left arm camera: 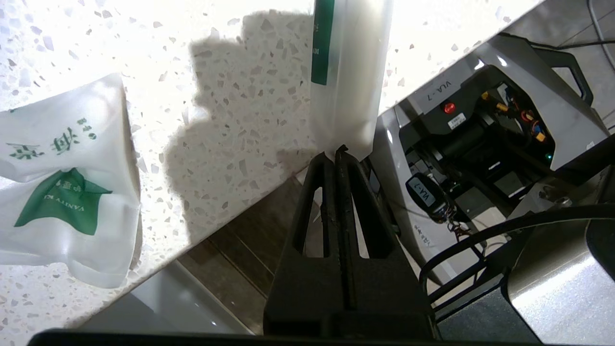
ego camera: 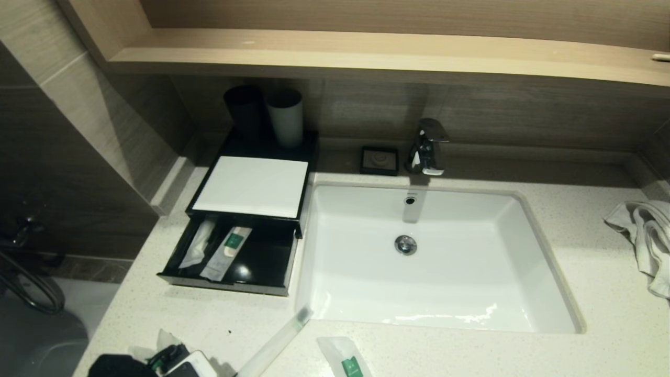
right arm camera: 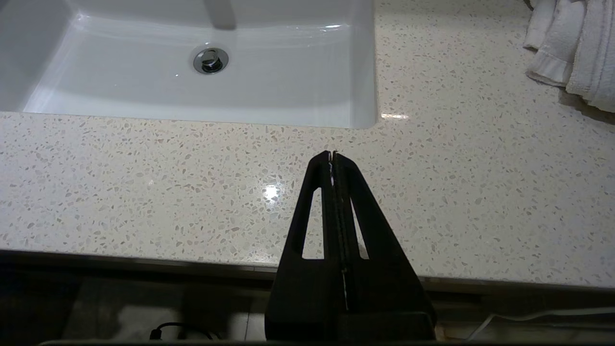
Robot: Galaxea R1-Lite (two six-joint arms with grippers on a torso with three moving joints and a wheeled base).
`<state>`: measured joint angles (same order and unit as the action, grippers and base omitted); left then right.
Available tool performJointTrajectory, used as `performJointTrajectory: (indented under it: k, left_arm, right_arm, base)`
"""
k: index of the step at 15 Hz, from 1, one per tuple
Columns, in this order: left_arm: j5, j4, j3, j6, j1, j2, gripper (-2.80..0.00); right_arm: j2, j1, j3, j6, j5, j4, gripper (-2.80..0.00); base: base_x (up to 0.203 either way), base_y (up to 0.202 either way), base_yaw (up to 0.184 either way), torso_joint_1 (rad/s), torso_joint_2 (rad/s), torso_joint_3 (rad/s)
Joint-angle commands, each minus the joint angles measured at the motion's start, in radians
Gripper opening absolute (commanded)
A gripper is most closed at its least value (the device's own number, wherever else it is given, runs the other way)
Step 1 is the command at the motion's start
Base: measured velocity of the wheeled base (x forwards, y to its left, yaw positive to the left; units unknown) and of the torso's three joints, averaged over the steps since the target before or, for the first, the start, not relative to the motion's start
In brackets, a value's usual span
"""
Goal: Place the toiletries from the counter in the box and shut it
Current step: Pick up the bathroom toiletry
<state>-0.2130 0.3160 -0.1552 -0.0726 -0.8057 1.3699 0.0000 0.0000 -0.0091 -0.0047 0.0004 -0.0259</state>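
Partway through. The box (ego camera: 254, 184) has its front drawer (ego camera: 230, 256) pulled open with two wrapped items already inside: a white-wrapped stick (ego camera: 198, 244) and a green-labelled sachet (ego camera: 228, 252). Left gripper (left arm camera: 336, 150) sits at the counter's (ego camera: 471, 351) near edge, jaws pinched fully together on the end of a long clear-wrapped stick (left arm camera: 347, 81); the wrapper's tail is caught at the fingertips and the rest runs ahead of the claw across the stone towards the sink (ego camera: 434, 262) corner. Looks like a grasp just made; can't tell whether it is lifted yet. Another green-labelled pouch (left arm camera: 67, 182) lies flat on the counter off to one side of the claw, apart from it, untouched. Right gripper (right arm camera: 332, 154) is parked over bare counter in front of the sink, fingers closed on nothing, towel (right arm camera: 571, 48) well off to its side. Left to do, by my read: carry this stick to the drawer beyond the claw, fetch the pouch, then push the drawer shut.
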Motion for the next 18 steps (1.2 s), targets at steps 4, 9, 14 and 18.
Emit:
performJointTrajectory:
  k: [4,9,14,18]
  left_arm:
    - [-0.036,0.008,0.004,0.007,0.003,-0.020,-2.80]
    - [-0.121,0.011,-0.009,0.014,0.017,-0.021,-2.80]
    - [-0.174,0.011,-0.041,0.025,0.055,-0.023,-2.80]
    - [-0.203,0.012,-0.058,0.025,0.093,-0.026,-2.80]
  right_arm:
    - [0.000,0.000,0.000,0.000,0.001,0.000,-2.80]
    - [0.000,0.000,0.000,0.000,0.001,0.000,-2.80]
    - [0.000,-0.001,0.000,0.000,0.000,0.000,-2.80]
    - [0.000,-0.001,0.000,0.000,0.001,0.000,-2.80]
  base:
    - [0.000,0.000,0.000,0.000,0.00,0.000]
    - [0.000,0.000,0.000,0.000,0.00,0.000]
    - [0.000,0.000,0.000,0.000,0.00,0.000]
    - [0.000,0.000,0.000,0.000,0.00,0.000]
